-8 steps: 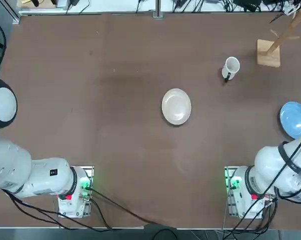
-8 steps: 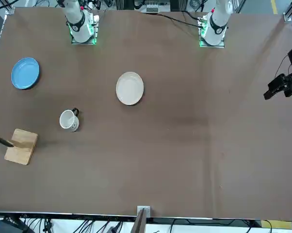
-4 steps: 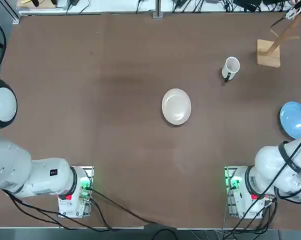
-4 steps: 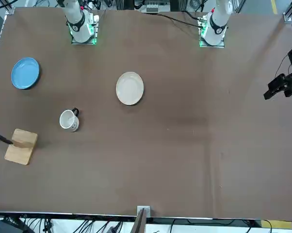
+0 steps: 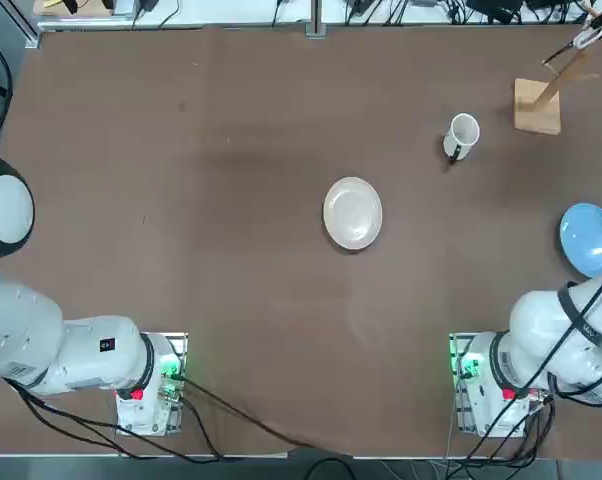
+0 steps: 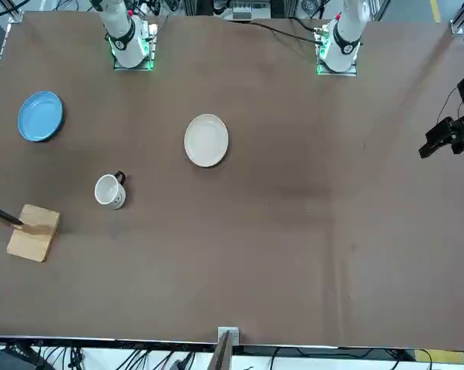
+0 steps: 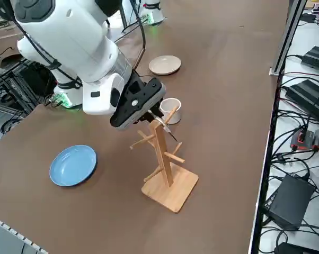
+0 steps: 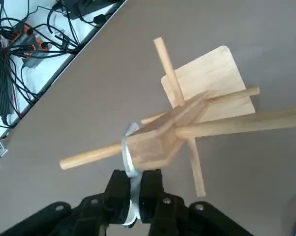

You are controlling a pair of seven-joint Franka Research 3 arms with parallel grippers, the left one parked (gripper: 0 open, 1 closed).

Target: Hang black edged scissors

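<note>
The black edged scissors (image 8: pixel 129 162) show as a thin pale sliver pinched between my right gripper's (image 8: pixel 133 196) black fingers, which are shut on them. Their upper end curves around a peg of the wooden rack (image 8: pixel 162 140), right where that peg meets the post. In the right side view my right gripper (image 7: pixel 157 117) hangs at the top of the rack (image 7: pixel 160 153), with the scissors' dark tip (image 7: pixel 169 132) pointing down beside the post. From the top view the scissors (image 5: pixel 571 45) lie at the table's far right corner over the rack's base (image 5: pixel 537 105).
A white mug (image 5: pixel 462 135) with a dark handle stands just left of the rack. A cream plate (image 5: pixel 353 213) sits mid-table and a blue plate (image 5: pixel 589 238) at the right edge. The table's far edge and cables run close behind the rack.
The scissors in my right gripper have shifted slightly along the rack's top. The grip stays shut and nothing else has moved.
</note>
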